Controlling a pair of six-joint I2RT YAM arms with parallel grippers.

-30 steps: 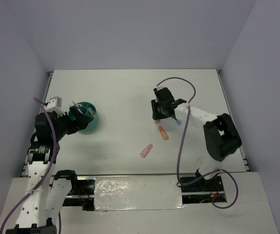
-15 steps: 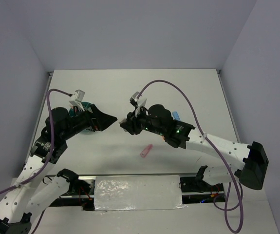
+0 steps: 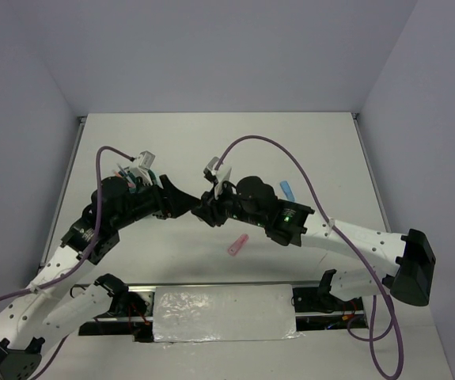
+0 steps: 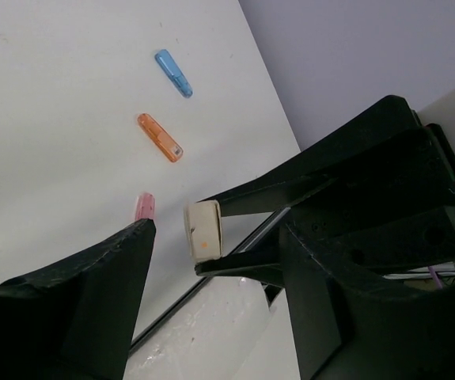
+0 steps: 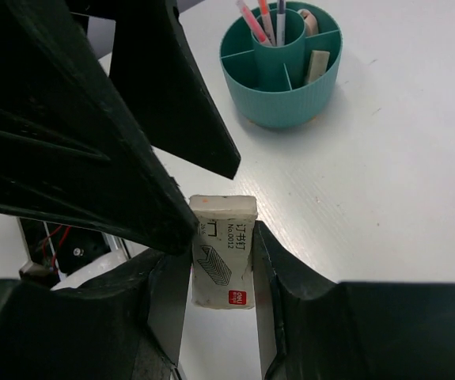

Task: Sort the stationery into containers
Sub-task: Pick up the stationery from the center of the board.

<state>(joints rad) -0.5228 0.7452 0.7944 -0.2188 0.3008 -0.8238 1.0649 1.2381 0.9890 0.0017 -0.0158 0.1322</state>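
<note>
Staple box (image 5: 223,253) is clenched in your right jaws, left jaws gaping just beside it; teal organiser (image 5: 278,99) at 12 o'clock in right wrist view.

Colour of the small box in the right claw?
It's an off-white rectangular box with black print and a red logo; right wrist view shows it best.

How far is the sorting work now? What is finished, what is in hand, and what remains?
Done: pink pens and a tan eraser stand in the round teal plastic organiser. In hand: the right gripper clamps a small white box, with the left gripper open around it. Left: a pink piece, an orange piece and a blue piece lie on the white table.
</note>
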